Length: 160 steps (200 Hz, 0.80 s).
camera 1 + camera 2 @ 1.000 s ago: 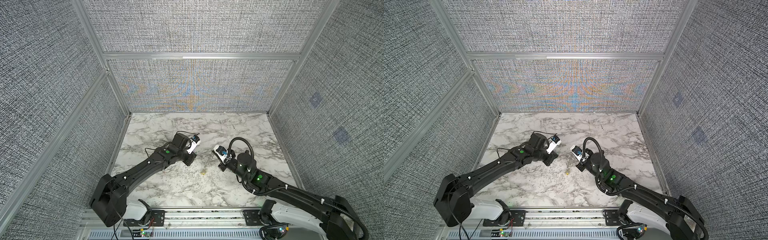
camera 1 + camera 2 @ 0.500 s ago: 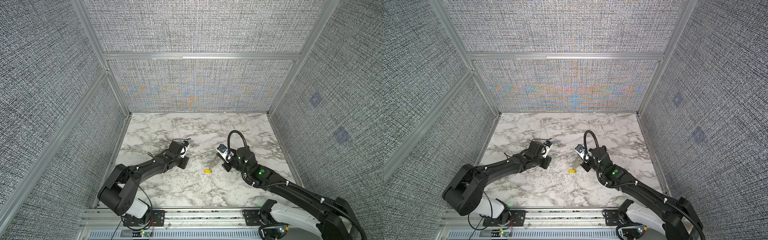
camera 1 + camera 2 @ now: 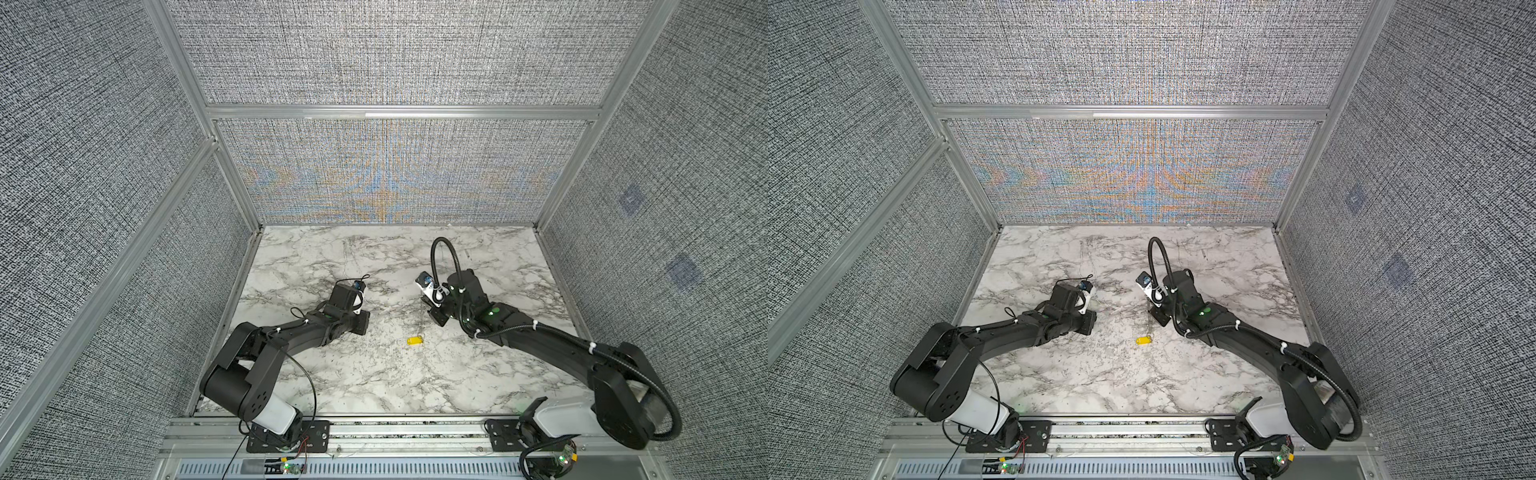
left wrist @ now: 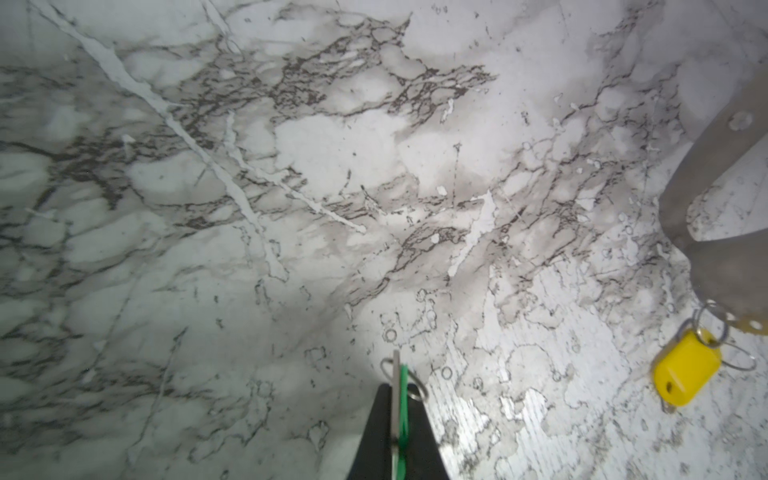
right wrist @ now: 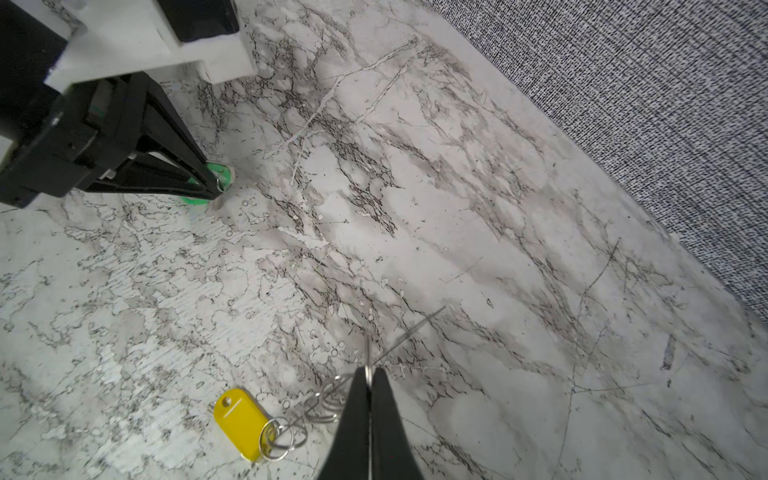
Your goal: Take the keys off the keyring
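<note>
Keyring (image 4: 715, 153) half-emptied: well to its left, our left gripper (image 4: 397, 390) clenches the green-tagged key (image 5: 220, 171), pulled clear since a second ago. Just beside the keyring, the yellow-tagged key (image 5: 241, 417) stays on its wire rings (image 5: 328, 401). Our right gripper (image 5: 369, 374) pinches the keyring's thin edge; we fear a hard tug could slip it.

The tabletop (image 3: 374, 374) is a smooth marble-print sheet with a dull sheen, scuffed and scratched; the walls (image 3: 395, 54) look like coarse woven grey cloth in a brushed aluminium frame (image 3: 399, 112). The yellow tag (image 4: 685, 370) and green tag (image 4: 402, 399) are smooth plastic, the keyring (image 4: 706, 166) matt grey metal, its wire rings (image 5: 279, 438) bright metal
</note>
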Available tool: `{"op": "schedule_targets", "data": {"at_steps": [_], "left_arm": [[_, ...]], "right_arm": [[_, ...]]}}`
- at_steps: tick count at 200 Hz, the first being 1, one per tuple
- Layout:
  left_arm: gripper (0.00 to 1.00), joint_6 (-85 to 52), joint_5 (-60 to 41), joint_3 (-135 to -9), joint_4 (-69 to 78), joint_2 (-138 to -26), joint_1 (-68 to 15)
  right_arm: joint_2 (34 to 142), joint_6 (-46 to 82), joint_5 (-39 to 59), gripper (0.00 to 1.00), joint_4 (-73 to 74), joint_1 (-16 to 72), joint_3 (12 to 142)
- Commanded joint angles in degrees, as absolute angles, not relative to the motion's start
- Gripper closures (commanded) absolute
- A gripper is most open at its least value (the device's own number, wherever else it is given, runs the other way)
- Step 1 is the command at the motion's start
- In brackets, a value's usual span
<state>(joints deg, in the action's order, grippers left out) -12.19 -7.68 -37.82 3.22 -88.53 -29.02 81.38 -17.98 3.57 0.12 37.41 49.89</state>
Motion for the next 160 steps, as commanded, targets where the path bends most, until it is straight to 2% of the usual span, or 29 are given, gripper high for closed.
{"op": "schedule_targets", "data": {"at_steps": [1, 7, 14, 39, 66, 99, 160], "left_arm": [[1.0, -13.0, -7.0, -36.8, 3.0, -87.9, -28.3], [1.0, -13.2, -7.0, -36.4, 3.2, -87.6, -28.0], [0.93, -13.4, -6.8, -36.1, 3.3, -87.1, -27.8], [0.77, -13.3, -6.2, -35.8, 2.9, -85.0, -27.5], [0.67, -13.2, -6.1, -36.5, 1.4, -82.2, -27.4], [0.61, -13.1, -5.7, -37.7, -1.1, -80.1, -27.4], [0.61, -12.8, -7.6, -39.8, -5.9, -78.4, -27.4]], "right_arm": [[85.0, -18.8, 5.1, 1.0, -1.0, 37.4, 52.5], [86.2, -18.8, 5.4, 1.0, -1.1, 37.3, 53.5], [87.7, -18.9, 5.6, 1.0, -1.2, 37.3, 55.3], [93.2, -18.8, 6.2, 1.0, -2.2, 37.2, 59.7], [99.1, -18.8, 7.0, 1.0, -3.1, 37.2, 65.0], [106.4, -19.8, 6.7, 1.0, -5.6, 37.1, 72.2], [117.0, -19.9, 7.1, 1.0, -9.9, 37.1, 83.2]]}}
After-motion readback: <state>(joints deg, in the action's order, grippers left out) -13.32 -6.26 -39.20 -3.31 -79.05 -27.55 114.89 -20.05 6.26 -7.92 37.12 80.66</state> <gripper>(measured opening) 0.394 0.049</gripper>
